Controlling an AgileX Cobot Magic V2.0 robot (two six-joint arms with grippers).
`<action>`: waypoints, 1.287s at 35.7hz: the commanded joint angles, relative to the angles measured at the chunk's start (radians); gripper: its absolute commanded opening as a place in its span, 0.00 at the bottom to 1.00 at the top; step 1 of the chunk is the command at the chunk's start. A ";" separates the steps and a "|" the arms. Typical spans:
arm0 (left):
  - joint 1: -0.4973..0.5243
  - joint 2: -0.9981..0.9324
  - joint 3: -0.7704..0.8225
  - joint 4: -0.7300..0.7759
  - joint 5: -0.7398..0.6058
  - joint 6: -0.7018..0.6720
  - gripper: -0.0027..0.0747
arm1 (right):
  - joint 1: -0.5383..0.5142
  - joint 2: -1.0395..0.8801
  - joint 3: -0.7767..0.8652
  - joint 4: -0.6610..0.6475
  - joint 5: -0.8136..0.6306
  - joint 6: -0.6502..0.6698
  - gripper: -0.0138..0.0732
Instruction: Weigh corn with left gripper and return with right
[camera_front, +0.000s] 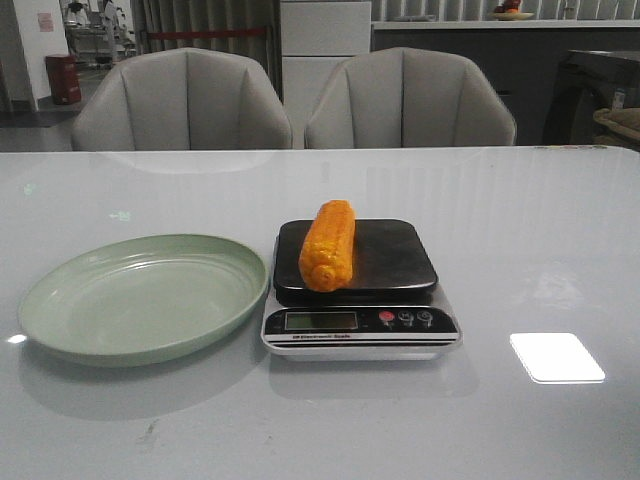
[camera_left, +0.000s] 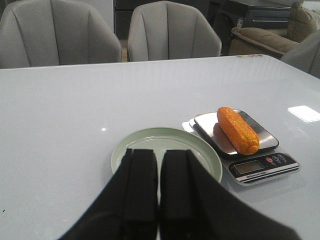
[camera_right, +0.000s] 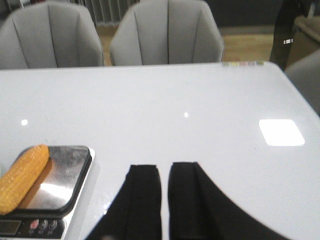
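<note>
table (camera_front: 560, 250) glossy grey | corn (camera_front: 327, 244) on scale (camera_front: 358, 325), weighed | plate (camera_front: 60, 300) awaits return | left jaws nearly closed, right partly open, both empty

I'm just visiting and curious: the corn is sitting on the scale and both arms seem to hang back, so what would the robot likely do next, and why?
Probably the right gripper reaches toward the corn. The cob already lies on the scale, the green plate beside it holds nothing, and both the right and the left gripper are empty, the left nearly closed and the right partly open, well back from the scale. It would have to open wider first.
</note>
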 joint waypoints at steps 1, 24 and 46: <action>0.002 0.012 -0.027 0.010 -0.075 -0.005 0.19 | -0.001 0.070 -0.052 0.000 -0.013 0.000 0.40; 0.002 0.012 -0.027 0.012 -0.075 -0.005 0.19 | 0.319 0.439 -0.219 0.056 0.023 -0.002 0.86; 0.002 0.012 -0.027 0.016 -0.075 -0.005 0.19 | 0.499 1.200 -0.953 0.067 0.379 0.275 0.85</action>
